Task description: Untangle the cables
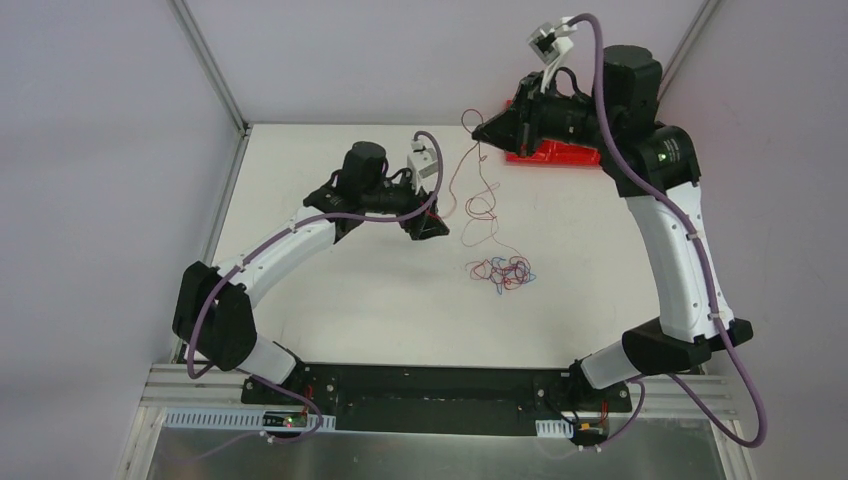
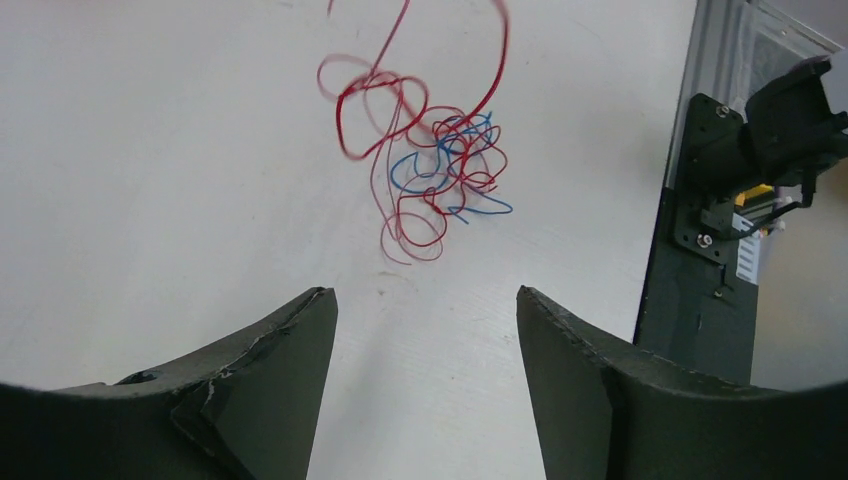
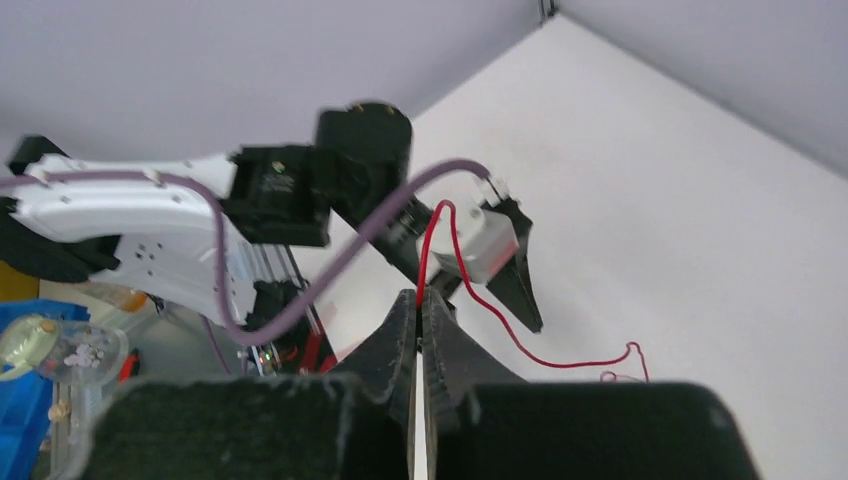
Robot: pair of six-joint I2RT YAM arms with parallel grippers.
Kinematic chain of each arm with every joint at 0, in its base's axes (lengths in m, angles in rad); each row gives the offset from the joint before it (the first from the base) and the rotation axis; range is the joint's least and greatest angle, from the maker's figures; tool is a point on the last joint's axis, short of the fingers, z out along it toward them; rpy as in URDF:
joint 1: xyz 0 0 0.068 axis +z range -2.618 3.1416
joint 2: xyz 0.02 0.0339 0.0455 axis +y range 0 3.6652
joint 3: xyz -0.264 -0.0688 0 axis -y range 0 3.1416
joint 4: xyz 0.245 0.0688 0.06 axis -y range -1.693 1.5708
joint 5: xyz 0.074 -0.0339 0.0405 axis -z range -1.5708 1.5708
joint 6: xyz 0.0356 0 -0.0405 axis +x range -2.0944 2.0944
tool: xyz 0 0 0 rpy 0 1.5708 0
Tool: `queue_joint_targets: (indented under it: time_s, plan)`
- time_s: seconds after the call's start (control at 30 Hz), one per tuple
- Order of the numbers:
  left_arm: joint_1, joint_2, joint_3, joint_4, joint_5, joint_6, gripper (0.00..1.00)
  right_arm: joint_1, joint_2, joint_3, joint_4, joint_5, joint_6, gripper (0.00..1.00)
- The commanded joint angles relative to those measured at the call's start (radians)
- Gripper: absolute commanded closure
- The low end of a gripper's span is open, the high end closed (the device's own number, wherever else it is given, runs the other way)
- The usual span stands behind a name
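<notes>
The cables (image 1: 500, 270) lie as a small tangle of thin red and blue wires on the white table; in the left wrist view the tangle (image 2: 440, 160) sits ahead of the fingers. One red cable (image 1: 482, 195) is drawn up out of the tangle to my right gripper (image 1: 480, 130), which is raised at the back and shut on that strand (image 3: 430, 240) at its tips (image 3: 420, 297). My left gripper (image 1: 425, 225) hovers left of the stretched strand. It is open (image 2: 425, 295) with only bare table between its fingers (image 2: 300, 330).
A red open bin (image 1: 555, 152) lies on the table under the right wrist. The dark base rail (image 1: 440, 385) runs along the near edge. Walls close the table at the back and sides. A blue bin (image 3: 30, 400) shows off the table.
</notes>
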Motion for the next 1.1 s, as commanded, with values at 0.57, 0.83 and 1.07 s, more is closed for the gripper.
queue_joint_targets:
  time_s: [0.57, 0.83, 1.07]
  plan:
    - [0.003, -0.002, 0.136, 0.370, 0.092, -0.437, 0.16, 0.099, 0.020, 0.145, 0.182, 0.006, 0.175, 1.00]
    - [-0.006, 0.095, 0.255, 0.301, -0.051, -0.422, 0.20, 0.120, 0.011, 0.146, 0.208, 0.001, 0.211, 1.00]
    - [-0.032, 0.176, 0.323, 0.307, -0.041, -0.445, 0.23, 0.121, -0.002, 0.141, 0.221, 0.002, 0.234, 1.00]
